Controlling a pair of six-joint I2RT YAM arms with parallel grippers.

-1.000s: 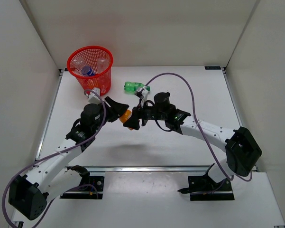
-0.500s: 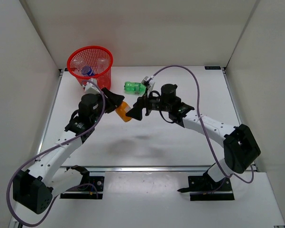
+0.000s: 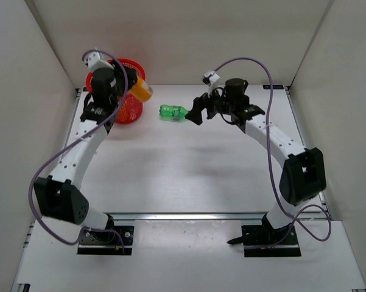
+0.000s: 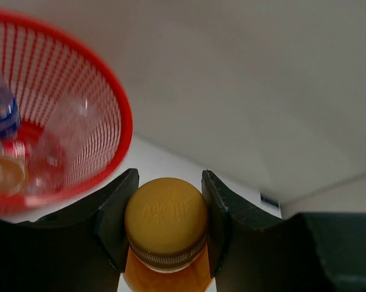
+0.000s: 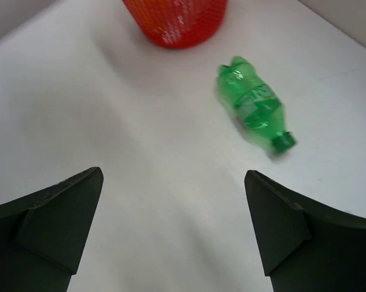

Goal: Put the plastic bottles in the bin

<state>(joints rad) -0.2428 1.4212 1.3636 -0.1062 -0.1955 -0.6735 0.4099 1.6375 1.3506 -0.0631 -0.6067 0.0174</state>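
Note:
My left gripper (image 3: 134, 84) is shut on an orange bottle (image 3: 142, 91) and holds it in the air just right of the rim of the red mesh bin (image 3: 126, 111). The left wrist view shows its jaws pressed on either side of the orange bottle (image 4: 165, 222) at the cap, with the bin (image 4: 112, 115) to the left; inside it lie clear bottles, one with a blue label (image 4: 1, 114). A green bottle (image 3: 170, 112) lies on its side on the table. My right gripper (image 3: 196, 111) stands open just right of it. In the right wrist view the green bottle (image 5: 254, 104) lies ahead of the empty, wide jaws.
White walls enclose the table (image 3: 189, 170) on three sides, and the bin (image 5: 173, 18) stands in the back left corner. A purple cable loops over each arm.
My left arm has carried the orange bottle from mid-table up to the bin's rim. My right gripper let go of it, opened wide and swung back toward the green bottle.

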